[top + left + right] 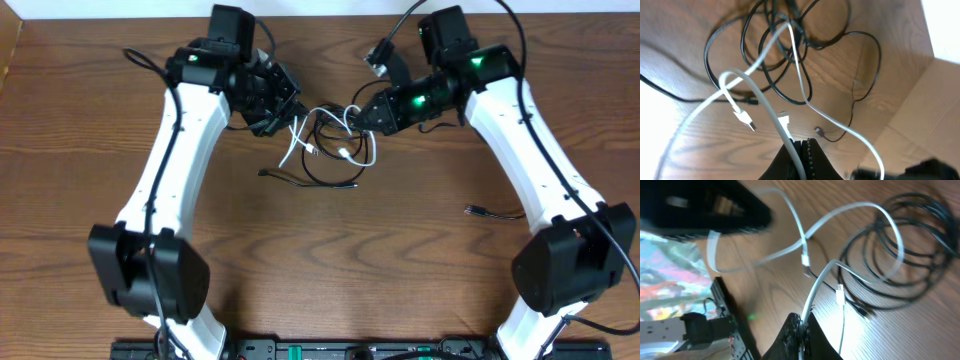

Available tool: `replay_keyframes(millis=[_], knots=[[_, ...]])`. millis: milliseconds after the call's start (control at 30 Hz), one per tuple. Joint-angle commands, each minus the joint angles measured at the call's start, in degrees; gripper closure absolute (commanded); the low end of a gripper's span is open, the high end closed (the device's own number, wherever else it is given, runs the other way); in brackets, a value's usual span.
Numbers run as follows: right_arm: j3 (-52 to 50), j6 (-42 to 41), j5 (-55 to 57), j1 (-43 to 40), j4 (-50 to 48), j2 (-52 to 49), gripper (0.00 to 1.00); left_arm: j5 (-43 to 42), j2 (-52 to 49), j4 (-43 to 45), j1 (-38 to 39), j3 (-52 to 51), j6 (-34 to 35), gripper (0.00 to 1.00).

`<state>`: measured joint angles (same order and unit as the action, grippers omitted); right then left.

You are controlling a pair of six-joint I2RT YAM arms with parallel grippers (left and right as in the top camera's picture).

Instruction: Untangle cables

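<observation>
Fingers (818, 161) of the left gripper (801, 145) are pinched tight on the white cable (765, 102), and the right gripper (802, 319) is clamped on the white cable too, jaws closed. Between the two grippers, at the far middle of the table (300, 260), that white cable hangs above a snarl of black cables (327, 181). One loose black cable (495, 212) lies well apart, beside the right arm.
</observation>
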<state>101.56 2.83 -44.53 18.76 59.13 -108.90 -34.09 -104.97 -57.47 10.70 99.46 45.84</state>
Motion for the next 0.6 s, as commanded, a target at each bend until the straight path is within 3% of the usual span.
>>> replay_keyframes(millis=[0, 200, 300, 567], knots=[[-0.1, 1.1, -6.8, 2.6, -1.5, -1.2, 0.99, -2.9, -2.8, -0.3, 0.3, -0.7, 10.9, 0.92], [-0.1, -3.1, -7.6, 5.7, -5.8, -3.3, 0.98, -3.0, -4.3, -0.3, 0.3, -0.7, 23.3, 0.92], [-0.1, -7.3, -7.6, 6.4, -8.8, -4.4, 0.91, -3.0, -4.3, -0.3, 0.2, -0.7, 28.0, 0.93], [-0.1, -14.7, -7.3, 6.5, -13.5, -4.7, 0.81, -3.0, -4.3, 0.2, 0.2, -0.7, 31.8, 0.92]])
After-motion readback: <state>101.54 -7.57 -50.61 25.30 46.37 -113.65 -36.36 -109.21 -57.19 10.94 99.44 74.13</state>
